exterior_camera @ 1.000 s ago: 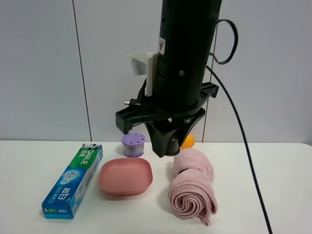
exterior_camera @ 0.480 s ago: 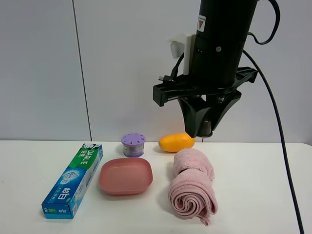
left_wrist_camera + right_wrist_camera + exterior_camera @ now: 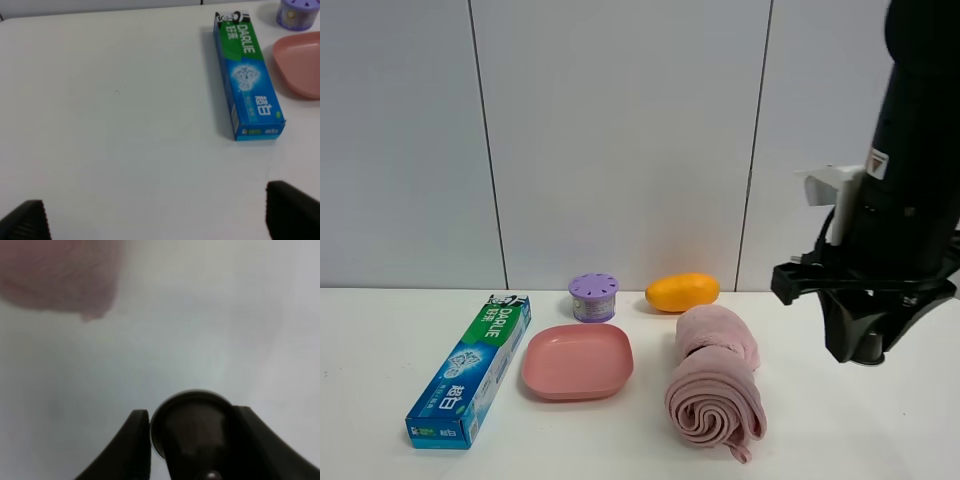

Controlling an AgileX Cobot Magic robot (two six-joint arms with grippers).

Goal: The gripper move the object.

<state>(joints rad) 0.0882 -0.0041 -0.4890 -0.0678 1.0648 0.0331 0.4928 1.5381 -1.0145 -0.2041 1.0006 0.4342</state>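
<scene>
My right gripper (image 3: 865, 350) hangs from a thick black arm at the right of the exterior view, to the right of the rolled pink towel (image 3: 715, 385) and well above the table. In the right wrist view the gripper (image 3: 192, 440) is shut on the object (image 3: 192, 417), a small dark metallic capsule with a flared rim, which is held between the two fingers. In the exterior view only the capsule's rim (image 3: 866, 361) shows under the claw. My left gripper (image 3: 157, 220) is open and empty over bare table; it does not show in the exterior view.
A Darlie toothpaste box (image 3: 472, 368), a pink dish (image 3: 578, 362), a purple container with a holed lid (image 3: 593, 297) and an orange-yellow fruit (image 3: 682, 292) lie left of the right gripper. The towel's edge shows blurred in the right wrist view (image 3: 60, 280).
My right arm has carried the capsule from above the purple container and dish rightward past the towel, and has come down a little at the right.
</scene>
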